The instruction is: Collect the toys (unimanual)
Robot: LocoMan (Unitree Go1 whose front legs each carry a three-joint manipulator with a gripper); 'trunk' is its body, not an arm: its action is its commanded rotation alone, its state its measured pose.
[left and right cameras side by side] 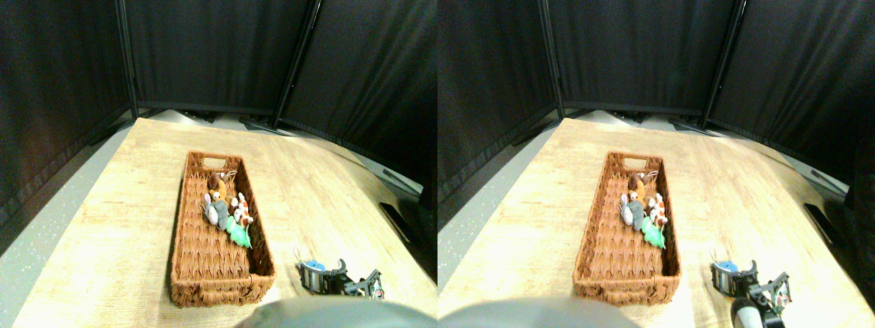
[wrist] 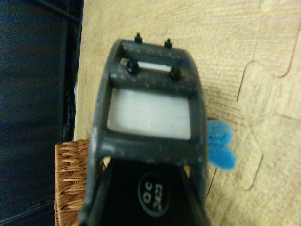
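A long brown wicker basket [left and right cameras side by side: 179, 225] lies lengthwise on the wooden table. Several toys sit bunched in its far half: a brown one [left and right cameras side by side: 219, 182], a grey one [left and right cameras side by side: 220, 213], an orange-white one [left and right cameras side by side: 241, 208] and a green one [left and right cameras side by side: 239, 236]. A blue toy [left and right cameras side by side: 314, 264] lies on the table right of the basket's near end. My right gripper [left and right cameras side by side: 321, 277] is low at that blue toy, touching or nearly touching it. In the wrist view the blue toy [wrist: 220, 150] pokes out from behind the dark jaw frame of the gripper [wrist: 150, 52], with a corner of the basket [wrist: 70, 183] beside it.
Black curtain panels [left and right cameras side by side: 219, 55] on dark poles close off the back and sides. The table's right edge [left and right cameras side by side: 396, 205] runs close to my arm. Grey floor [left and right cameras side by side: 41, 232] shows along the left. The table top [wrist: 263, 94] has jigsaw-like seams.
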